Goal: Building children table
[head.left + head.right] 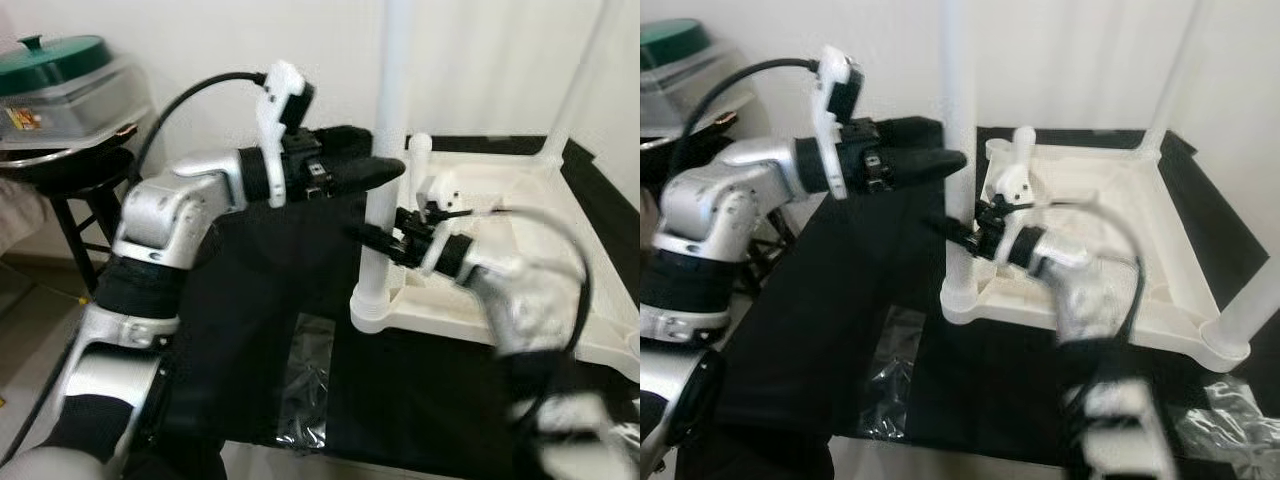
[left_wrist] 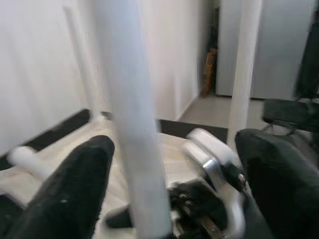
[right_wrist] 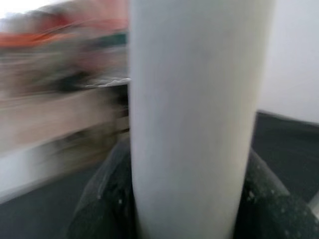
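Right wrist view puts you right up against the white leg (image 3: 199, 114), which stands between the right pincer's (image 1: 378, 237) dark fingers (image 3: 99, 204), spread either side of it, though whether they press on it you cannot tell. In the left eye view that leg rises from the near corner of the upturned white table (image 1: 560, 300) lying on the black tabletop (image 1: 250, 330), and your left pincer (image 1: 385, 168) reaches in higher up, fingers (image 2: 65, 194) spread with the leg between them. Beyond, another leg (image 1: 575, 90) stands at the far corner, and a green-lidded pot (image 1: 55, 55) sits on a stool (image 1: 75, 215) at far left.
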You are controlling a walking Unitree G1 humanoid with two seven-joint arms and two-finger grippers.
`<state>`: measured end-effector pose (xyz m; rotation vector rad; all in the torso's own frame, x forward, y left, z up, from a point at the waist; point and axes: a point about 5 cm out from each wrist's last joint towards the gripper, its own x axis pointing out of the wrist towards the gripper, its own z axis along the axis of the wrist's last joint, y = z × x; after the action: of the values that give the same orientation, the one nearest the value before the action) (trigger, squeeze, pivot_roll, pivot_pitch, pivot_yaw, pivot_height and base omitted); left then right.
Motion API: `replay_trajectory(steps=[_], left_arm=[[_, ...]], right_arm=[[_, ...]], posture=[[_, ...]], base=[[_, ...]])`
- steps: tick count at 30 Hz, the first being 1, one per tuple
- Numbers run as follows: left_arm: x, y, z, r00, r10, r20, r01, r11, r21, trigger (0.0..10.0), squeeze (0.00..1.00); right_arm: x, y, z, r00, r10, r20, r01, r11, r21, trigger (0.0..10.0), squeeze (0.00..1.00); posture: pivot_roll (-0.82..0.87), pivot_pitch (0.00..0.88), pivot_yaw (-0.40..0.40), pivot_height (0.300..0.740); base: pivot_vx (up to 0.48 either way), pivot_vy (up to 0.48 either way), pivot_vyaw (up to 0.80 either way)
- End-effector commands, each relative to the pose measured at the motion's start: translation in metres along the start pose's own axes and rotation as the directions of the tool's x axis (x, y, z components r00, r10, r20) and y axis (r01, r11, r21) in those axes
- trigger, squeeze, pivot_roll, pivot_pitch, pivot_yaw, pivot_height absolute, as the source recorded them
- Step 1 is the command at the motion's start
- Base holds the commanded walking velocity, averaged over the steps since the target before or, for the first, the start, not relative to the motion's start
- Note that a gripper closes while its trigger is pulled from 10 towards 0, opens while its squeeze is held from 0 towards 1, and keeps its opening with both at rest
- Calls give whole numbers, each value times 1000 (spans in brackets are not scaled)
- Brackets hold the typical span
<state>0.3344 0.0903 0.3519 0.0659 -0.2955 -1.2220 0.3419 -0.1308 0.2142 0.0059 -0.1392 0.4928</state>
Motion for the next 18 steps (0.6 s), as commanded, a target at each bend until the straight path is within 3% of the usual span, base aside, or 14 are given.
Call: replay_trajectory(steps=[1,2,3,5,15,16,17,18], left_arm=[[-11,6,0,999,45,1,-45,999,-8,10000,0],[-17,8,-5,998,58,-15,-58,998,-23,10000,0],[-22,8,-9,998,59,-31,-60,998,-33,10000,0],[-25,6,-13,998,40,-51,-42,998,-41,10000,0],[-42,-6,-18,998,-21,-63,16,997,-72,10000,0],[-48,-8,-22,998,-7,-67,2,997,-81,10000,0],[-48,-8,-22,998,-7,-67,2,997,-81,10000,0],[-56,-8,-30,996,28,-82,-36,995,-90,10000,0]], right_arm=[[-28,5,-36,942,-281,-182,291,956,33,0,0],[-44,34,-53,909,-347,-231,372,926,70,0,0],[-54,54,-61,895,-360,-262,397,911,107,0,0],[-54,61,-62,899,-354,-257,391,914,108,0,0],[-37,51,-53,902,-376,-210,395,917,53,0,0],[-37,54,-51,892,-387,-232,407,912,43,7569,0],[-37,54,-51,892,-387,-232,407,912,43,7569,0],[-34,55,-46,910,-356,-214,374,926,46,10000,1000]], posture=[[-32,68,51,740],[-32,79,68,740],[-41,69,72,740],[-43,58,75,740],[-34,48,43,740],[-35,47,47,740],[-35,47,47,740],[-35,47,47,740]], base=[[0,0,0],[0,0,0],[0,0,0],[0,0,0],[0,0,0],[0,0,0],[0,0,0],[0,0,0]])
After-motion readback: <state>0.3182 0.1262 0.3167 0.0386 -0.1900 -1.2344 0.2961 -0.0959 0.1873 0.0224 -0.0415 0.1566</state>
